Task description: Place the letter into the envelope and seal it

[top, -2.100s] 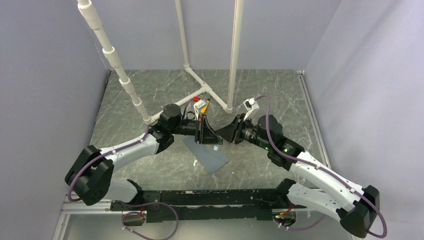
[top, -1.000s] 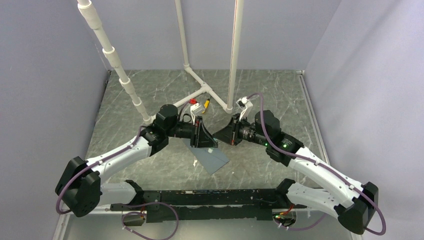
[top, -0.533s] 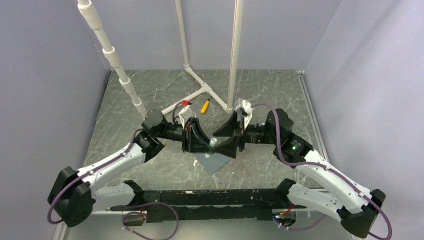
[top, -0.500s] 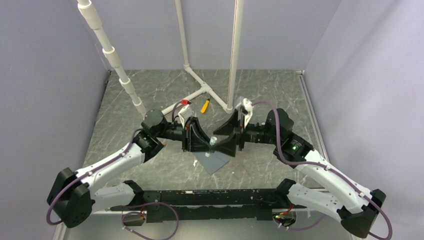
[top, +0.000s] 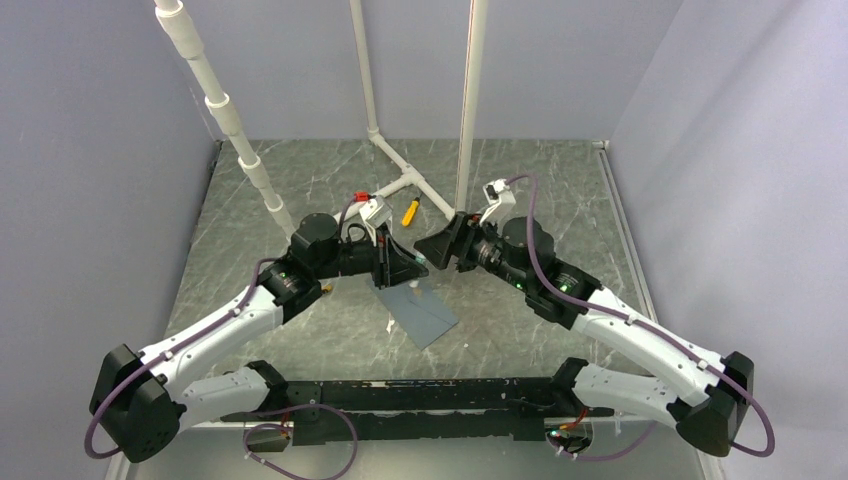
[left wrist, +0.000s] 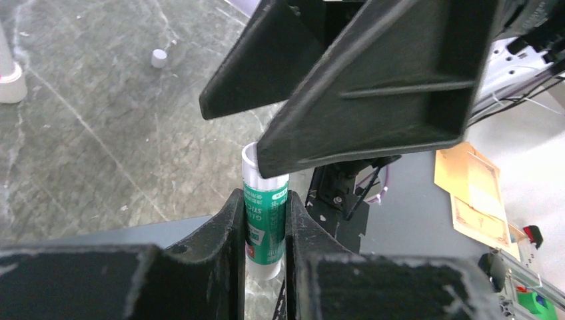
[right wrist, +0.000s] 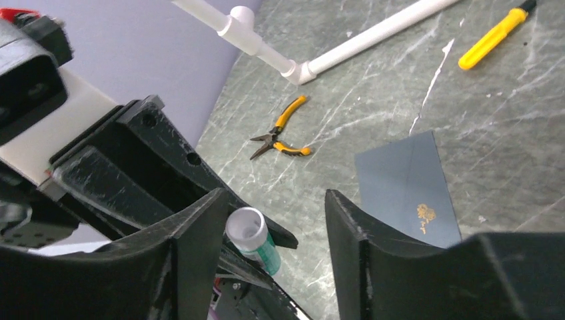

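Two grippers meet above the table, and one relation governs the next move: the envelope (top: 420, 312) lies flat at 6 o'clock of the left gripper (top: 405, 268). Its long axis runs from about 11 to 5 o'clock, and it is nearer that arm than the right. A glue stick (left wrist: 265, 213) is clamped crosswise between the left jaws. The right gripper (right wrist: 273, 200) is spread wide about the stick's top, with nothing held; the tube looks uncapped, though that cannot be settled. The letter is not seen on the table and is judged to be inside the envelope already. Compared with half a second ago, both grippers have been carried toward 12 o'clock, and more of the envelope is uncovered.
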Available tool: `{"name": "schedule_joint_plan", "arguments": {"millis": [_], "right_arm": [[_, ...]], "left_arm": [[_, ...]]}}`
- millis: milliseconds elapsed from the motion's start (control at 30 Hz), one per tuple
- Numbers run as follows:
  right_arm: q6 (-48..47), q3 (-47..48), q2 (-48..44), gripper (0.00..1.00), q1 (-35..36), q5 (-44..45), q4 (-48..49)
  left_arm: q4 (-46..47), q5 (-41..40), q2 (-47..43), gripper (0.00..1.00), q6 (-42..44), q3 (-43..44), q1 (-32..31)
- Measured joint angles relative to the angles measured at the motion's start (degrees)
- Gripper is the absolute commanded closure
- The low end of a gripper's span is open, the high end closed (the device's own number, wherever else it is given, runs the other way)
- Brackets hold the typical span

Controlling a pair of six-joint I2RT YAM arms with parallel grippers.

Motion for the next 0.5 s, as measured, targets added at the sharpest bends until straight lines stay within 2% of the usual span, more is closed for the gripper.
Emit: {"name": "schedule_joint_plan", "arguments": {"millis": [133, 233, 300, 367, 433, 500], "right_arm": [[0.85, 2.36, 4.00, 0.53, 0.59, 1.27, -1.14], [0.98, 3.61, 5.70, 0.76, 1.03, 1.53, -1.46], [1.16, 3.74, 5.75, 0.81, 1.40, 1.81, -1.53], [1.38, 3.80, 5.75, 0.81, 1.57, 1.79, -1.60], [1.36, 3.80, 5.75, 0.71, 1.60, 1.31, -1.75], [1.44, 3.80, 5.75, 0.55, 1.60, 0.66, -1.73]], "left_arm": [[-1.49, -1.88, 0.09, 0.97, 0.61, 0.02, -0.02], [-2.32, -3.10, 0.09, 0.98, 0.72, 0.04, -0.02], [-2.97, -3.54, 0.09, 0.98, 0.81, 0.09, -0.02], [-3.56, -3.72, 0.07, 0.98, 0.81, 0.17, -0.02], [-4.00, -3.87, 0.07, 0.97, 0.76, 0.22, -0.02], [-4.72, -3.96, 0.07, 0.97, 0.63, 0.50, -0.02]]}}
